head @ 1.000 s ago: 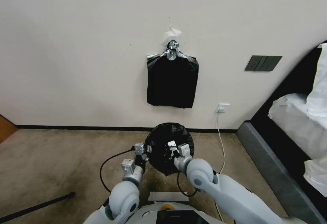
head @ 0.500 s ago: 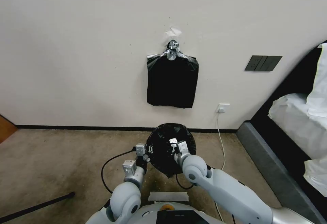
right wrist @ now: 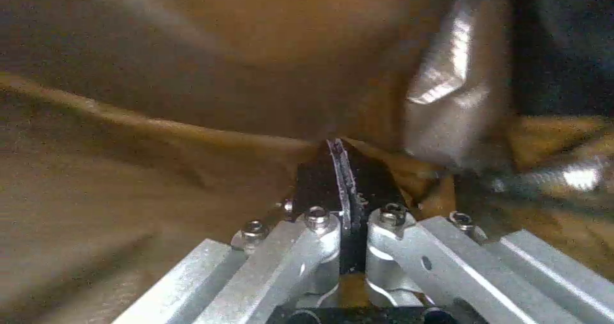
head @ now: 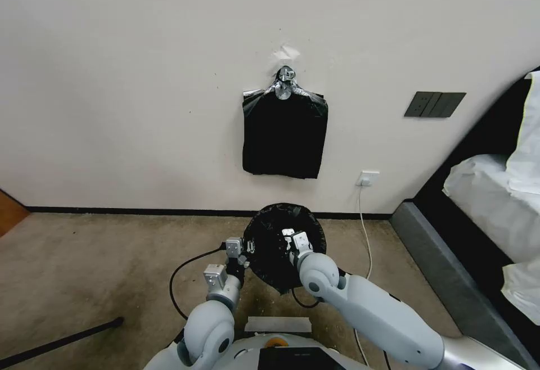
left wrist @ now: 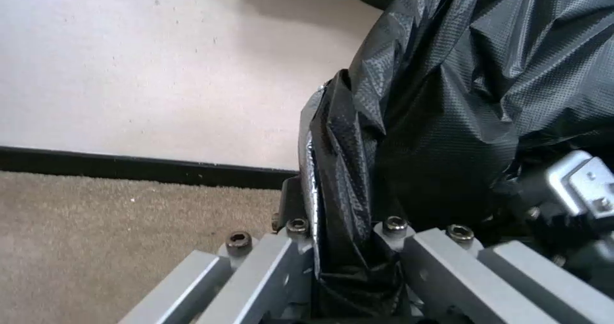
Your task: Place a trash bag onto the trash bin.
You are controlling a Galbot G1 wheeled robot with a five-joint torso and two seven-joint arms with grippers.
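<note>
Below the wall bundle [head: 284,134], left end effector [left wrist: 345,247] and right end effector [right wrist: 342,204] pinching trash bag [head: 284,235] over bin.

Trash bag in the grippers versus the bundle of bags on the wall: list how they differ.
The trash bag is opened into a round, crinkled mouth low over the floor; the bundle of bags hangs flat and rectangular.
The trash bag is pinched by the left gripper and right gripper; the bundle of bags hangs from a silver clip.
Both are glossy black plastic.
</note>
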